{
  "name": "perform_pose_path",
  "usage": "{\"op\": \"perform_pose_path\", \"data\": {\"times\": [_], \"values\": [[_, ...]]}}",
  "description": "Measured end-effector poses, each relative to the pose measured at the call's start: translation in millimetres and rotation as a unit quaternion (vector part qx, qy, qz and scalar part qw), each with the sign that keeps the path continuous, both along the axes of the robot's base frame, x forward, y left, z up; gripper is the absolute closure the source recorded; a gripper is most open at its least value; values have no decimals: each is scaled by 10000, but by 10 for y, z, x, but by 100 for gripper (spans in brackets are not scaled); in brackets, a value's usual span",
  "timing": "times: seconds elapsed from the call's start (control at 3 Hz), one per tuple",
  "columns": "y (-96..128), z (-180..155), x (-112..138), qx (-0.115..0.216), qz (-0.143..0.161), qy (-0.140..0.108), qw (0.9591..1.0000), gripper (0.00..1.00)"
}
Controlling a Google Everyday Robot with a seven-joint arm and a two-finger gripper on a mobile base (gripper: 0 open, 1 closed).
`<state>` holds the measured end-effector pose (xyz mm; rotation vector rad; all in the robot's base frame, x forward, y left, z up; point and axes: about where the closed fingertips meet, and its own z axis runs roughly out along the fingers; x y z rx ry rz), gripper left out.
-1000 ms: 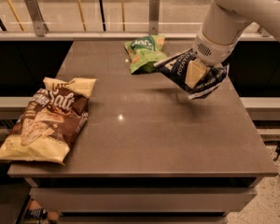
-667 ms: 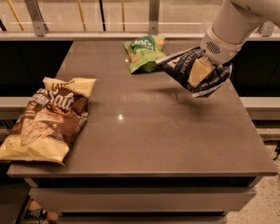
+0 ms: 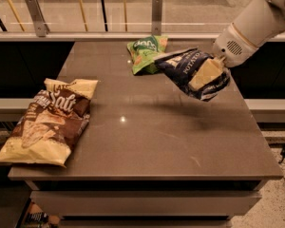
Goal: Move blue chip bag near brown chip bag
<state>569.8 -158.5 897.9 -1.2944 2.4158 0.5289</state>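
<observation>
The blue chip bag [image 3: 187,70], dark navy with white "potato" lettering, hangs in the air above the table's right side, casting a shadow below. My gripper [image 3: 206,72] is shut on its right end, with a pale finger [image 3: 204,74] pressed across the bag; the white arm reaches in from the upper right. The brown chip bag [image 3: 50,120], large with pale yellow ends and white "Salt" lettering, lies flat at the table's left edge, far from the blue bag.
A small green chip bag [image 3: 145,51] lies at the back centre, just behind and left of the held bag. The grey-brown table [image 3: 147,141] ends at front and right edges. A railing with glass [image 3: 85,13] runs behind.
My gripper has lifted the blue chip bag a little higher and shifted it slightly right; the arm has swung toward the upper right. The other bags have not moved.
</observation>
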Motion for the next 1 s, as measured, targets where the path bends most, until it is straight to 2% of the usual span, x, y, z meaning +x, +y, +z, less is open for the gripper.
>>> {"op": "perform_pose_path", "data": {"times": [0.33, 0.67, 1.0], "values": [[148, 156, -189, 196, 80, -145, 9997, 100], [353, 205, -359, -9, -148, -351, 9993, 100], [561, 160, -476, -97, -294, -434, 9986, 100]]}}
